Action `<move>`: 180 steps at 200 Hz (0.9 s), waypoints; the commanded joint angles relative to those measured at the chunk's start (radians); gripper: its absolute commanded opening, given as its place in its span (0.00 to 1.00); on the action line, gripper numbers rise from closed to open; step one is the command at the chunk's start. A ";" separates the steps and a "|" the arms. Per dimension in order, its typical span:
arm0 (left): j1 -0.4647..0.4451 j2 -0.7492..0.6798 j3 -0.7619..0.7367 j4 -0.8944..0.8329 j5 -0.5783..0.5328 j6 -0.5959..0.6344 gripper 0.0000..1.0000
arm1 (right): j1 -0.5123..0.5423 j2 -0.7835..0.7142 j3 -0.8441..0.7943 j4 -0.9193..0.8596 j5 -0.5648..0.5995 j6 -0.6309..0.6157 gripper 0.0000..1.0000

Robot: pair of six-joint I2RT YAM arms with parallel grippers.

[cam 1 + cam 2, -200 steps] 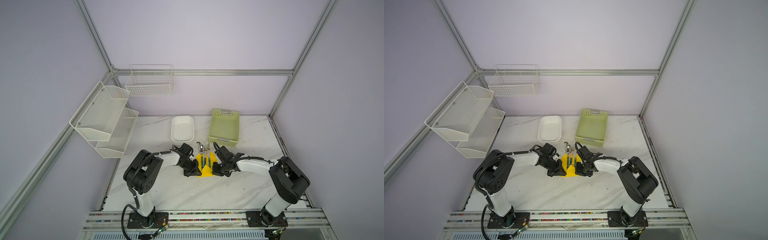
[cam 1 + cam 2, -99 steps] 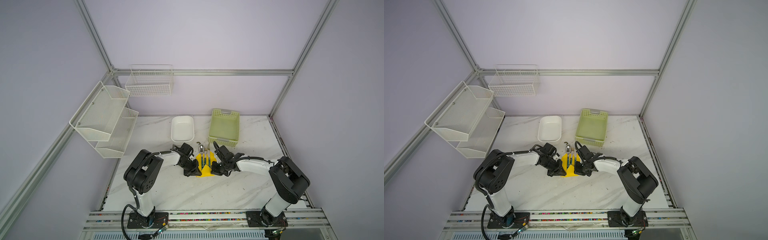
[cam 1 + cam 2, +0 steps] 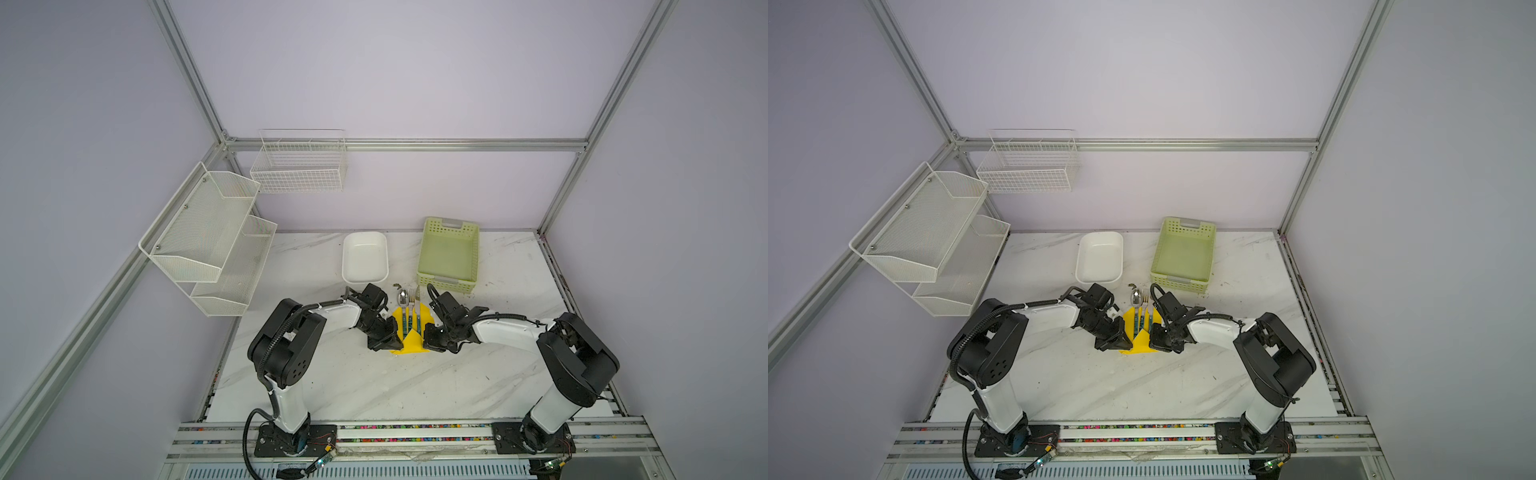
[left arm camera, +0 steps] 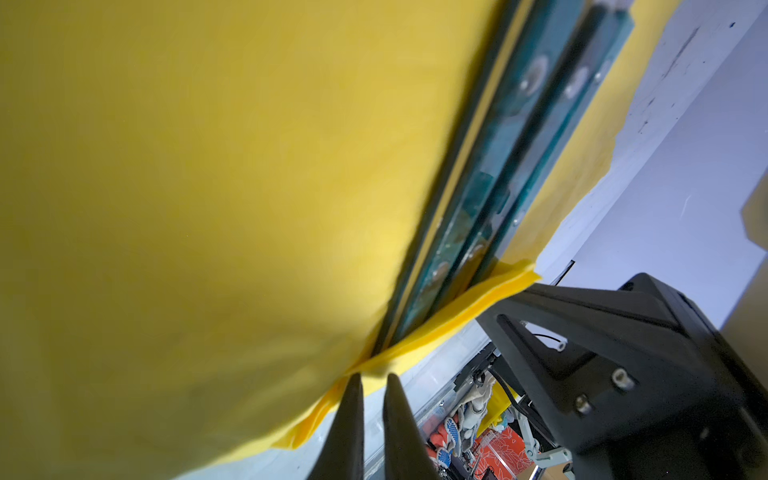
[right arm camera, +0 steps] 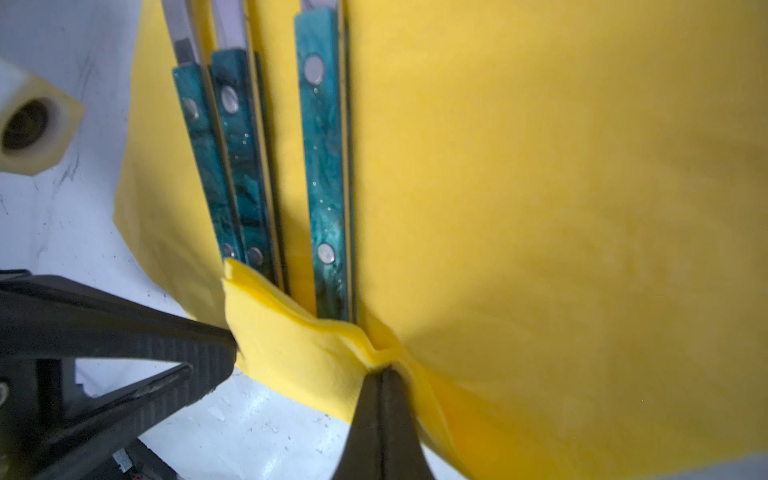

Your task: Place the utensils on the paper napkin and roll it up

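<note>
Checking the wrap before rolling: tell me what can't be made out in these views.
Heads of the utensils: cut off by the frame edge in both wrist views.
Handle ends: under the folded flap of the paper napkin, both wrist views.
Pinched napkin edges: behind the left hand and right hand, both top views.
Nearest napkin surface: blurred, left wrist view.

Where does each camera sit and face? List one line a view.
Top views: high over the robot's end, looking down at the table; both arms show.
Left wrist: on the left arm, facing the left claw at the paper napkin and utensils.
Right wrist: on the right arm, facing the right claw pinching that napkin.
Both wrists share the utensils.
</note>
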 commanded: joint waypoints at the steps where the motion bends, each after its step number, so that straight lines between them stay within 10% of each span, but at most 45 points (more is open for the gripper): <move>1: -0.013 -0.048 0.118 0.003 0.023 0.032 0.12 | -0.004 0.032 -0.009 -0.025 0.016 0.001 0.02; 180: -0.057 0.087 0.186 -0.006 -0.018 0.012 0.10 | -0.004 0.001 0.030 -0.080 0.019 -0.027 0.08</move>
